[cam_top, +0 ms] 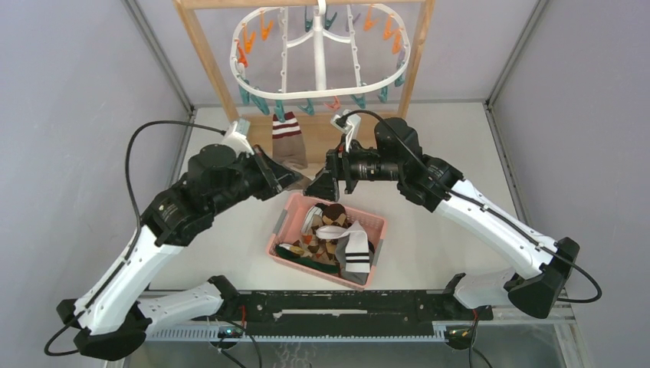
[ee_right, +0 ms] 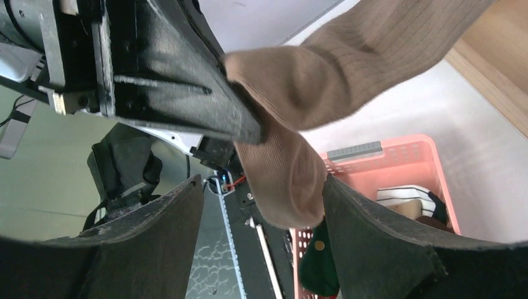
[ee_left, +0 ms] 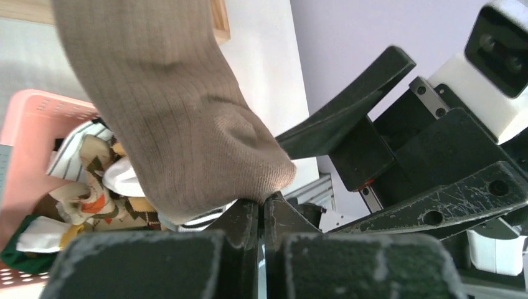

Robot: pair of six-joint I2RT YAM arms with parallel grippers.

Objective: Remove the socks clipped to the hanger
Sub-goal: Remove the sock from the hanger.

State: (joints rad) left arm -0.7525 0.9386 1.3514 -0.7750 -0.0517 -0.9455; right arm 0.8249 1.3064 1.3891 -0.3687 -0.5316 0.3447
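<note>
One sock (cam_top: 289, 142), with a brown-and-white striped cuff and a beige foot, hangs from a teal clip (cam_top: 280, 113) at the front of the white oval hanger (cam_top: 320, 57). My left gripper (cam_top: 296, 179) is shut on the sock's beige toe; the left wrist view shows the jaws (ee_left: 263, 200) pinching the lower edge of the sock (ee_left: 187, 124). My right gripper (cam_top: 320, 186) faces it from the right, open. In the right wrist view the sock's toe (ee_right: 280, 180) hangs between the spread fingers of my right gripper (ee_right: 263, 180), close to the right one.
A pink basket (cam_top: 280, 230) just below both grippers holds several loose socks, striped, argyle and dark ones. The hanger hangs inside a wooden frame (cam_top: 211, 61) at the back. Orange and teal clips dangle empty around the hanger's rim. Grey walls close both sides.
</note>
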